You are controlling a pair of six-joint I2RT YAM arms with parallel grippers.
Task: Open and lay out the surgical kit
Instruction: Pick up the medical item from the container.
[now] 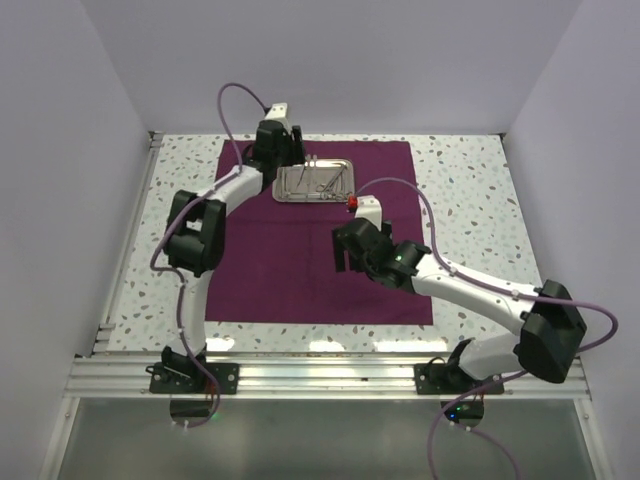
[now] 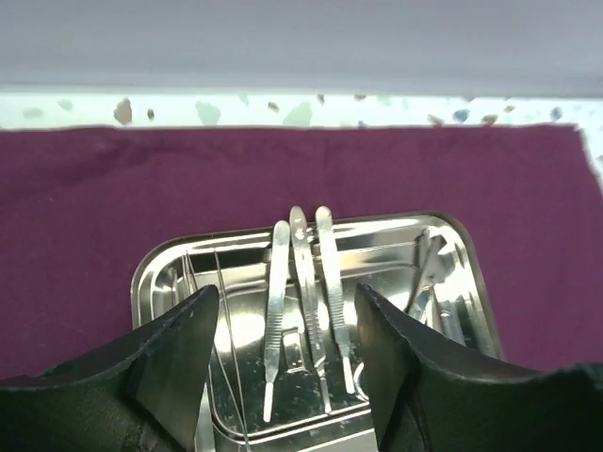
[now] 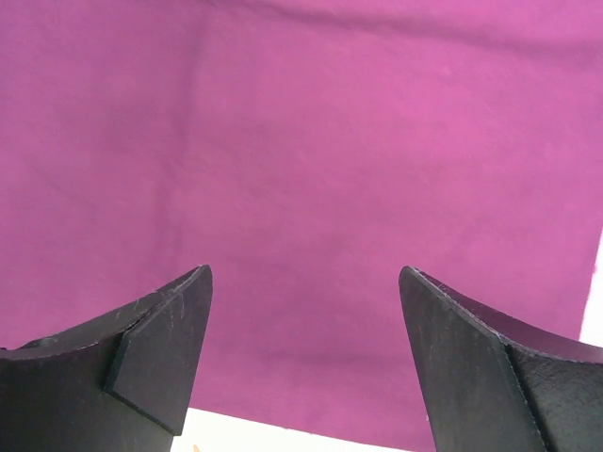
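Observation:
The surgical kit's purple cloth (image 1: pixel 300 270) lies spread flat on the table. Its steel tray (image 1: pixel 313 182) sits near the cloth's back edge. In the left wrist view the tray (image 2: pixel 160 264) holds three flat silver handles (image 2: pixel 300 282) side by side, thin probes (image 2: pixel 221 330) at the left and scissor-like instruments (image 2: pixel 429 273) at the right. My left gripper (image 1: pixel 290 160) (image 2: pixel 287 292) hangs open above the tray, its fingers either side of the three handles and holding nothing. My right gripper (image 1: pixel 345 258) (image 3: pixel 303 273) is open over bare cloth (image 3: pixel 301 141) in the middle.
The speckled tabletop (image 1: pixel 470 200) borders the cloth on all sides, and a strip of it (image 3: pixel 283 438) shows under the right gripper. White walls enclose the back and both sides. An aluminium rail (image 1: pixel 320 375) runs along the near edge by the arm bases.

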